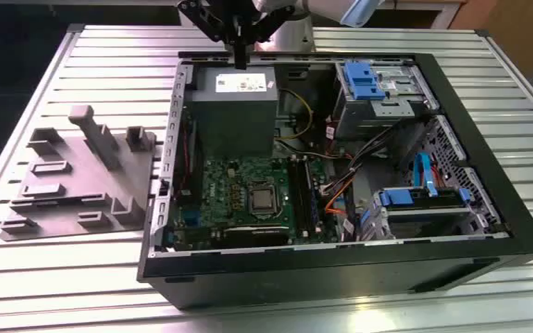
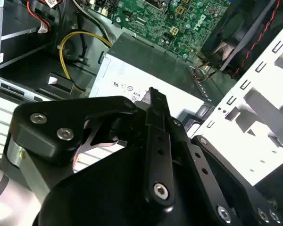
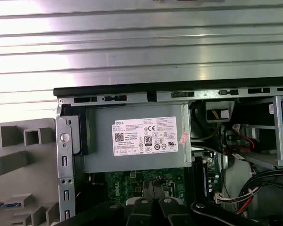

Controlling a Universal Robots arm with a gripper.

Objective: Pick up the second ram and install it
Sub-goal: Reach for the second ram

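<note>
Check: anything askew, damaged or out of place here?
Nothing stands out. The computer case sits on the slatted table, the grey fixture tray lies beside it on the exterior view's left, and the gripper hangs over the power supply.

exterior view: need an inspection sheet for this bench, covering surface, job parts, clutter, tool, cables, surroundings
surface: slatted metal table carrying an open computer case, with a grey fixture tray to the exterior view's left of it.
job's things: memory slots lie to the exterior view's right of the processor; cannot tell whether the second ram sits in them.
clutter: nothing seen.
grippers: the tool hangs shut above the power supply, with nothing visible in it.
cables: yellow wires beside the power supply; orange cable and blue cable inside the case.
surroundings: wooden furniture beyond the table.
</note>
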